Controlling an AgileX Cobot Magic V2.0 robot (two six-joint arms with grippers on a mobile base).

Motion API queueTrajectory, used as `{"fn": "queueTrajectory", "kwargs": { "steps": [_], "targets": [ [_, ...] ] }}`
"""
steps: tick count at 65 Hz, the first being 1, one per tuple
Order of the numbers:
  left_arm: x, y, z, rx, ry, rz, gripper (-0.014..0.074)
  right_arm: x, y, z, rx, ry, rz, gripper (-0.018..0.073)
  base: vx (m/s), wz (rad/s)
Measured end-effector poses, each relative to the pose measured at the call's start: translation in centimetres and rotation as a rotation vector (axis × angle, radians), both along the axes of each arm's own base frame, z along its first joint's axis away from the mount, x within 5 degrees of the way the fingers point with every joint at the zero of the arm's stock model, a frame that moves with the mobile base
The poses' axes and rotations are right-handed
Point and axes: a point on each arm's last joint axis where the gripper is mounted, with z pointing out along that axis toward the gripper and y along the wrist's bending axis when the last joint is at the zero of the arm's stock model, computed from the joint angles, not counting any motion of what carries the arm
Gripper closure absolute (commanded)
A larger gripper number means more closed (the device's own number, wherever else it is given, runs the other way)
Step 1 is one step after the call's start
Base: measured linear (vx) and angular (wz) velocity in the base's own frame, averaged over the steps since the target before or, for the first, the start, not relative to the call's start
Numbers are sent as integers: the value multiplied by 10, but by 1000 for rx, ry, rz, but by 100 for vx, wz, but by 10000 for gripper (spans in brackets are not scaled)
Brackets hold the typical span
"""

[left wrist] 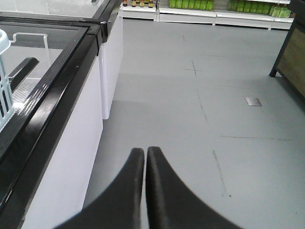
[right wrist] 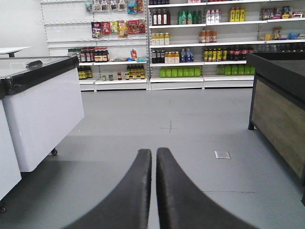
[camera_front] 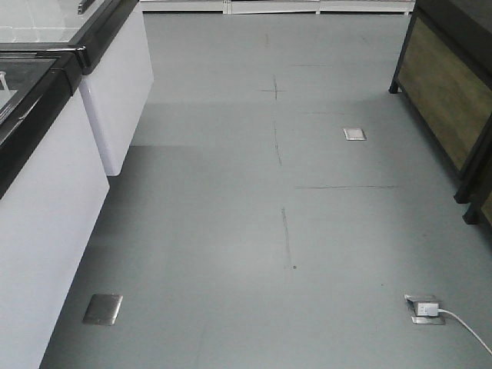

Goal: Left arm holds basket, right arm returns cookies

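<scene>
Far left of the L wrist view: a sliver of the light blue basket (left wrist: 4,81), slotted side showing, over the glass top of a chest freezer (left wrist: 62,95) w/ black rim and white body. Can't tell if it rests on the glass. Nothing grips it.

L gripper (left wrist: 145,153): both black fingers pressed together, only a hairline seam betw. them, holding nothing, touching nothing. It hangs over bare grey floor (camera_front: 231,231) just beside the freezer's white front.

R gripper (right wrist: 154,153): fingers closed to a thin slit, empty, no contact w/ anything. It points down the aisle at the store shelves (right wrist: 200,47) w/ bottles and jars, well apart from them. A white freezer is on its left, a wood-sided stand (camera_front: 442,92) w/ black frame on its right.

Front view, right side: floor socket (camera_front: 424,309) w/ white plug in it, white cable (camera_front: 469,330) running off toward the lower right corner.
</scene>
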Motion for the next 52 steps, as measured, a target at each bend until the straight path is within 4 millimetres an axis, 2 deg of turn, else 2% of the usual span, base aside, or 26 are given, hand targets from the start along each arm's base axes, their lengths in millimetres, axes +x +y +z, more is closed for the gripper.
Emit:
{"fn": "queueTrajectory", "kwargs": {
  "steps": [10, 18, 40, 52],
  "targets": [
    [-1, 0, -2, -1, 20, 0, 566, 0, 0, 0, 0, 0, 0, 570, 0, 0],
    [-1, 0, -2, 16, 28, -6, 496, 0, 0, 0, 0, 0, 0, 570, 0, 0],
    [-1, 0, -3, 20, 41, -7, 188, 0, 0, 0, 0, 0, 0, 570, 0, 0],
    [-1, 0, -4, 15, 43, -6, 146, 0, 0, 0, 0, 0, 0, 570, 0, 0]
  ]
}}
